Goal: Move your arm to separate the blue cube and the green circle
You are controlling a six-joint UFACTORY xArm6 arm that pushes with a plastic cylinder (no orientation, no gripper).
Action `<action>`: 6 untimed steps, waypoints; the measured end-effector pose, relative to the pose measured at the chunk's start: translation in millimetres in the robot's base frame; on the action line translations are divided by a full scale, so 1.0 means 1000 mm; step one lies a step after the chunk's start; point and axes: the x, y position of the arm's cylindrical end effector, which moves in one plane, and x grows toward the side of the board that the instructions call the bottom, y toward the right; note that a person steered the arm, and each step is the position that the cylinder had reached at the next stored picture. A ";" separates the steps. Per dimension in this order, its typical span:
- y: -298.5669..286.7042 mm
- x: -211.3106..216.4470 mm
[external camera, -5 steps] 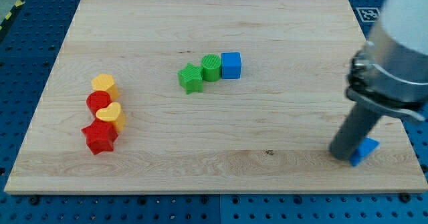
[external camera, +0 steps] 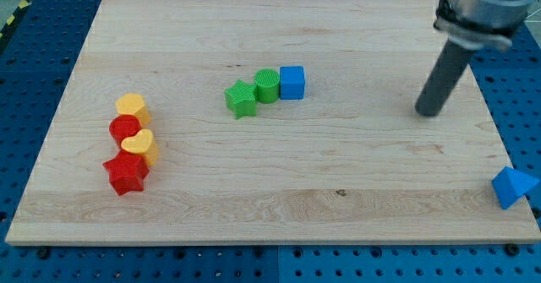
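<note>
The blue cube (external camera: 292,82) sits near the board's upper middle, touching the green circle (external camera: 267,85) on its left. A green star (external camera: 241,99) touches the circle's lower left. The three form a short slanted row. My tip (external camera: 429,111) is on the board at the view's right, well to the right of the blue cube and a little lower, touching no block.
A blue triangular block (external camera: 512,187) lies at the board's lower right edge. At the left stand a yellow block (external camera: 132,107), a red block (external camera: 123,129), a yellow heart (external camera: 138,145) and a red star (external camera: 125,173), clustered in a column on the wooden board (external camera: 254,215).
My tip has moved up the view, from beside the blue triangular block to the right-middle of the board. The blue triangular block now lies further right, at the board's edge.
</note>
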 end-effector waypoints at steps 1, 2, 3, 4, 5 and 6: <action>-0.049 -0.048; -0.125 -0.072; -0.190 -0.069; -0.205 -0.049; -0.202 -0.028; -0.192 -0.004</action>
